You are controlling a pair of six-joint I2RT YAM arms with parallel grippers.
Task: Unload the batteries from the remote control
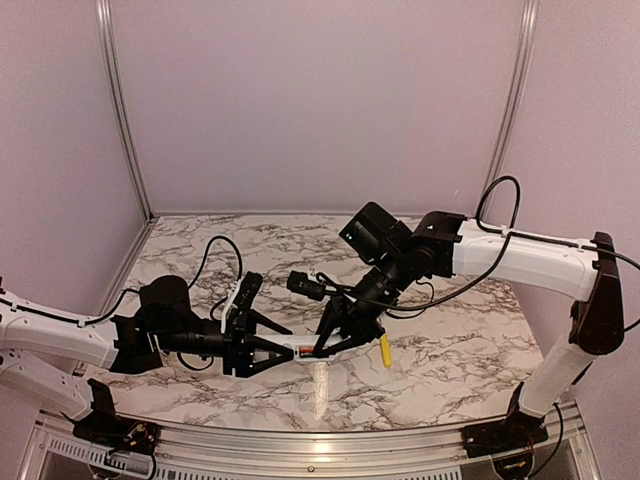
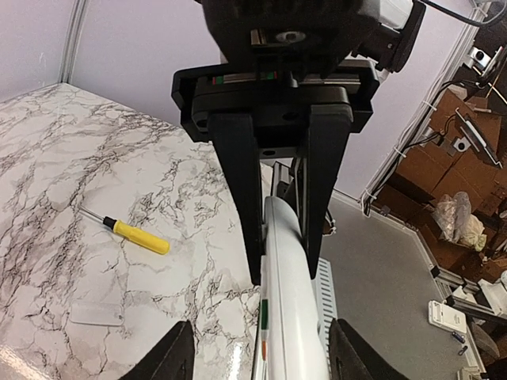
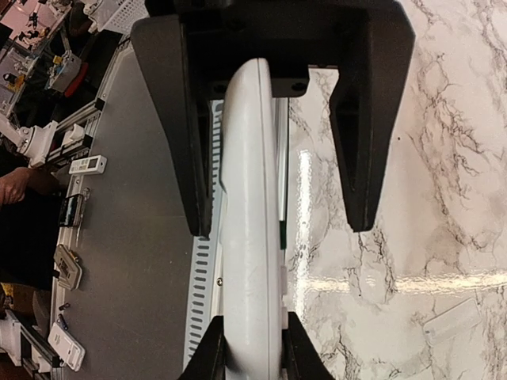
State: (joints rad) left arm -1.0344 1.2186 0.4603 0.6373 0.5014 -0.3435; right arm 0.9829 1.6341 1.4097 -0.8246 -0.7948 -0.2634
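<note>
Remote control [image 3: 252, 237] sits between the two grippers over the front part of the marble table [image 2: 79, 158], seen edge-on from both wrist cameras. The right gripper [image 3: 253, 321] has its jaws clamped on the remote's broad faces at one end. The left gripper [image 2: 262, 321] straddles the other end with its jaws spread. One finger lies close against the casing, and there is a clear gap on the other side.

The left arm comes in low from the left with its forearm almost level. The right arm rises from its base at the right, bends at a high elbow and slants its wrist down and left to meet it.

The remote is a slim white plastic oblong with a smooth, rounded back. An orange-red battery [image 1: 303, 351] shows in it.

On the glossy, grey-veined marble lie a screwdriver [image 2: 141, 237] with a yellow handle and thin metal shaft, and a thin pale rectangular plate [image 2: 97, 314], well apart from each other.
</note>
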